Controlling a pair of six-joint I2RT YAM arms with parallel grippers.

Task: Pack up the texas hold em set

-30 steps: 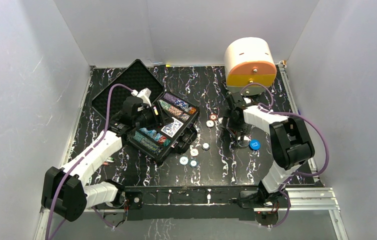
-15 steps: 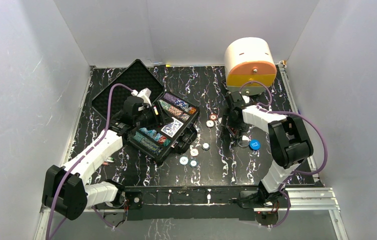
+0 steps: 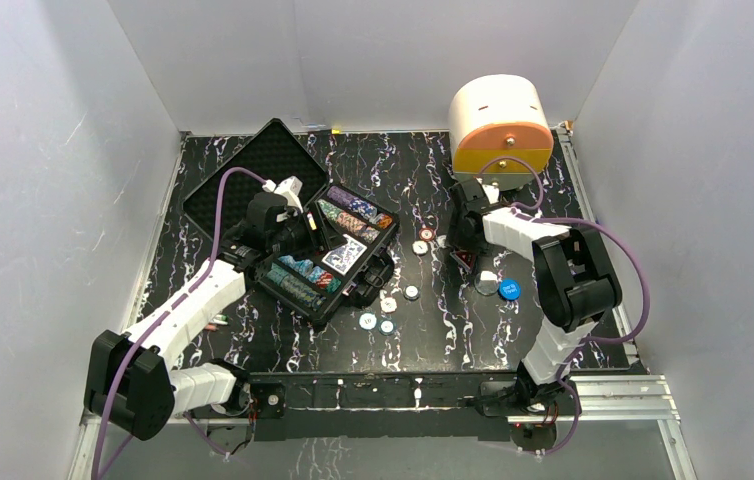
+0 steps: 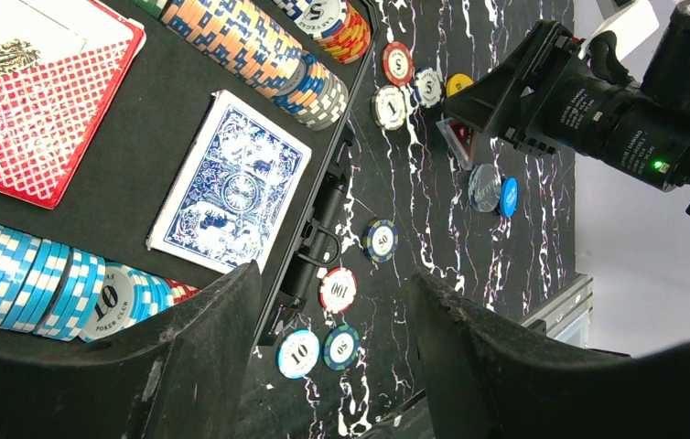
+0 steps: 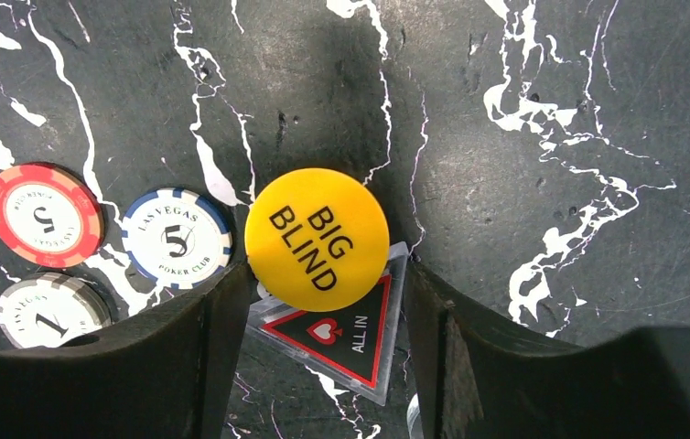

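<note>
R jaws: right gripper (image 5: pixel 323 302) apart, one finger each side of the clear ALL IN marker (image 5: pixel 346 346); can't tell if the pads touch it.
Between R jaws: yellow BIG BLIND disc (image 5: pixel 317 236) lies partly on top of the marker, its lower edge at the fingertips.
Off one R finger (view-left): blue-edged 5 chip (image 5: pixel 177 240) just beside the disc, then red 5 chip (image 5: pixel 44 215). Grey 1 chip (image 5: pixel 48 311) is against that finger's outer side.
L jaws: left gripper (image 4: pixel 334 274) apart, nothing held, above the front rim of the black case (image 4: pixel 122 197).
Between L jaws: 100 chip (image 4: pixel 337 289) on the table (image 4: pixel 387 174), just beside the rim. 10 chip (image 4: pixel 298 352) and green 50 chip (image 4: pixel 341 346) sit side by side nearer the wrist.
Beyond L jaws: blue card deck (image 4: pixel 231 181) and red card deck (image 4: pixel 35 101) flat in the case; light-blue chip row (image 4: pixel 21 274) beside one finger.
Case: open on the table, foam lid (image 3: pixel 248 180) laid back, far side from the L jaws.
Beyond R gripper: white-and-orange drawer box (image 3: pixel 501 125) at the table's back.
</note>
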